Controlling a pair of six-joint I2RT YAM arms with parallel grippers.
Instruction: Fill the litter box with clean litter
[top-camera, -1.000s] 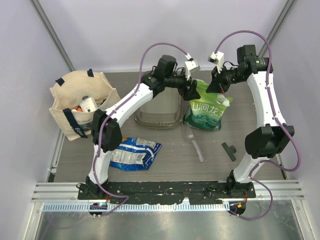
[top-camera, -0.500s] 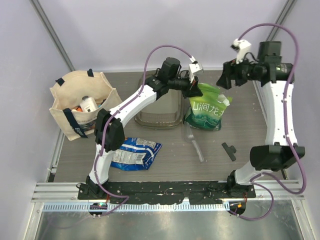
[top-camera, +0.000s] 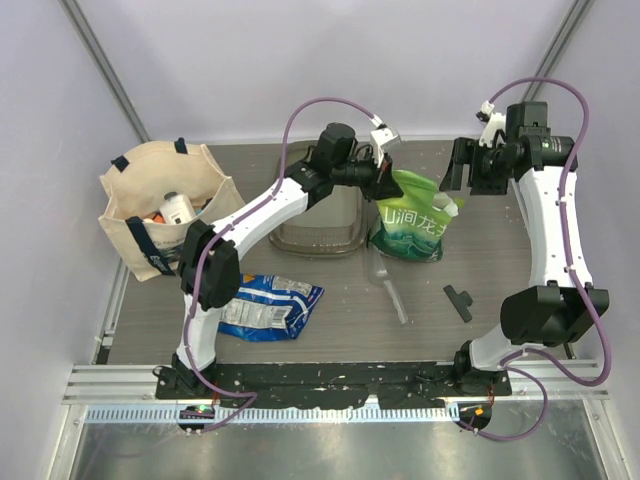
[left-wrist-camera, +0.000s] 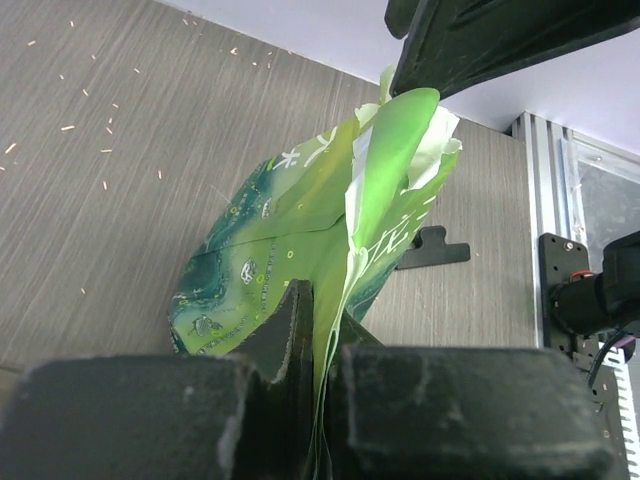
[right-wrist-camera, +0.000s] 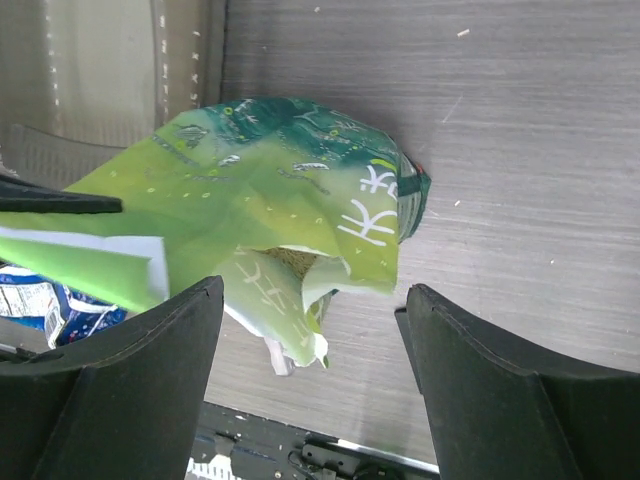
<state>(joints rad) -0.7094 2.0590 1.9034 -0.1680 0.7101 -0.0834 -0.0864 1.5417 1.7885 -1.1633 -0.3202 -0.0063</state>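
— Left gripper (left-wrist-camera: 320, 335): in what state is it found?
— It is seen clamped on the top flap of the green bag (top-camera: 408, 222), with the film pinched flat between the fingers; the right gripper (top-camera: 462, 170) is held spread wide and clear of the bag, off toward the far right corner of the tabletop (top-camera: 500, 300).
— And where is the clean litter (right-wrist-camera: 290, 262) to be found?
— None is seen in the litter box (top-camera: 316, 248), which is set at the middle of the far edge, just beside the bag on its left; a tan grainy patch is glimpsed inside the torn mouth from the right wrist, so the litter is judged to be in the bag.
— How is the bag expected to handle?
— Soft and slack in the film, heavy and shifting low down; the film looks glossy, so the flap could be pulled out of the pinch if the whole weight is hung on it.
— Where should hold be taken?
— A second hold is best taken by the right gripper low on the bag, at a bottom corner or side seam, so that the base can be raised and the mouth tipped over the litter box's rim; the granules are expected to run fast once started, so a slow tilt is advised.
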